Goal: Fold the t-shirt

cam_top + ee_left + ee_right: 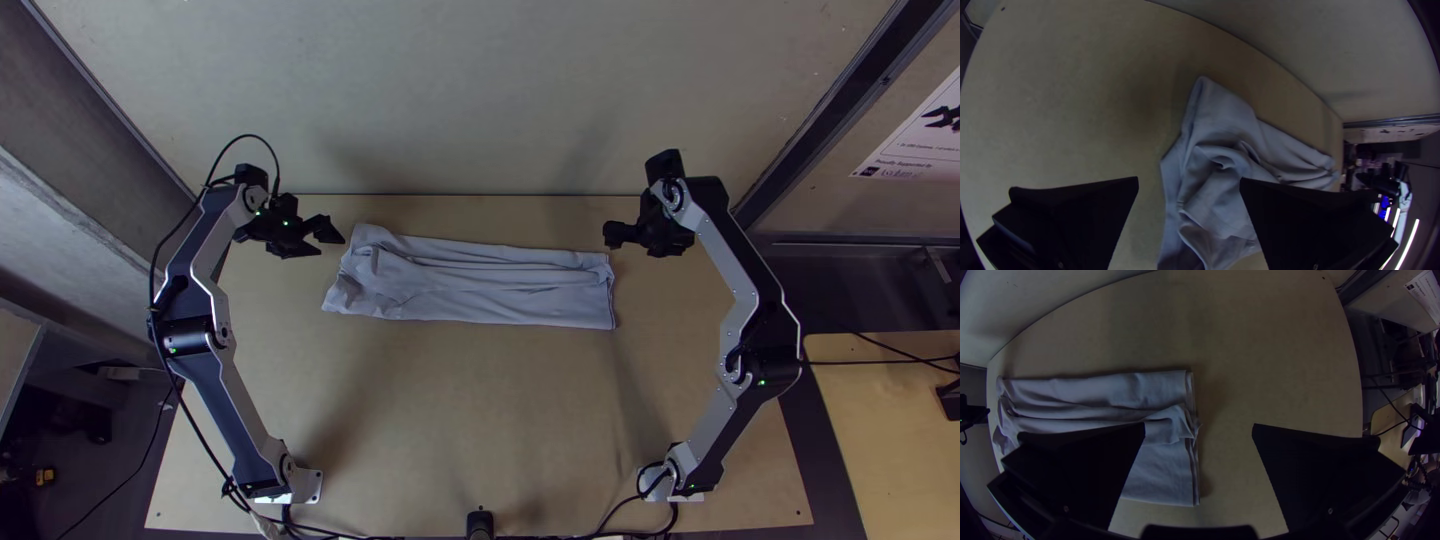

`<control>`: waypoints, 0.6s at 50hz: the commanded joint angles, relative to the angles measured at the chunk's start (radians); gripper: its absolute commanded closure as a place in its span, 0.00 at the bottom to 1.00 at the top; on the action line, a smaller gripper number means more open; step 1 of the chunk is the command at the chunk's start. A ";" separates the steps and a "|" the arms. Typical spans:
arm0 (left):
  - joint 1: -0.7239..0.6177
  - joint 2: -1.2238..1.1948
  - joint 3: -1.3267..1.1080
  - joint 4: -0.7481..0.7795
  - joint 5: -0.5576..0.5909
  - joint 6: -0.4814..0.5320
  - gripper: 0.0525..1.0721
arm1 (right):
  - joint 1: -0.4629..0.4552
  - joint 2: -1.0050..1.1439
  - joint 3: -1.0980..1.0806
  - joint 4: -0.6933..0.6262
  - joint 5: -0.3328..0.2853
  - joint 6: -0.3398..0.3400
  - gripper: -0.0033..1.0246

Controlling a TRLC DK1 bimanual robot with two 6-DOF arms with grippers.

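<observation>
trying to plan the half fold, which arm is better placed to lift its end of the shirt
Right, I'd judge: the right pincer is open beside the shirt's fairly straight right end. The left pincer, also open and close, faces a rumpled end, likely harder to grip neatly.
</observation>
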State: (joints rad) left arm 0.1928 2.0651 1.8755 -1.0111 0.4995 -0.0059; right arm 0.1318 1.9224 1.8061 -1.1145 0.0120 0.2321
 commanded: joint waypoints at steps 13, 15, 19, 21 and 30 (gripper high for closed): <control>0.111 0.050 -0.076 -0.038 0.255 0.141 0.04 | 0.000 -0.085 -0.051 -0.013 0.011 0.007 0.04; 0.117 0.073 -0.072 -0.047 0.260 0.159 0.04 | 0.002 -0.091 -0.056 -0.013 0.011 0.007 0.04; 0.129 0.119 -0.058 -0.073 0.284 0.187 0.04 | 0.005 -0.102 -0.065 -0.013 0.011 0.007 0.04; 0.131 0.139 -0.050 -0.100 0.295 0.219 0.04 | 0.006 -0.106 -0.070 -0.013 0.011 0.007 0.04; 0.131 0.196 -0.050 -0.162 0.343 0.296 0.04 | 0.008 -0.118 -0.091 -0.015 0.011 0.009 0.04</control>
State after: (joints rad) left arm 0.3210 2.2162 1.8248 -1.1355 0.8322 0.2348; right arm 0.1303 1.8359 1.7477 -1.1152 0.0120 0.2317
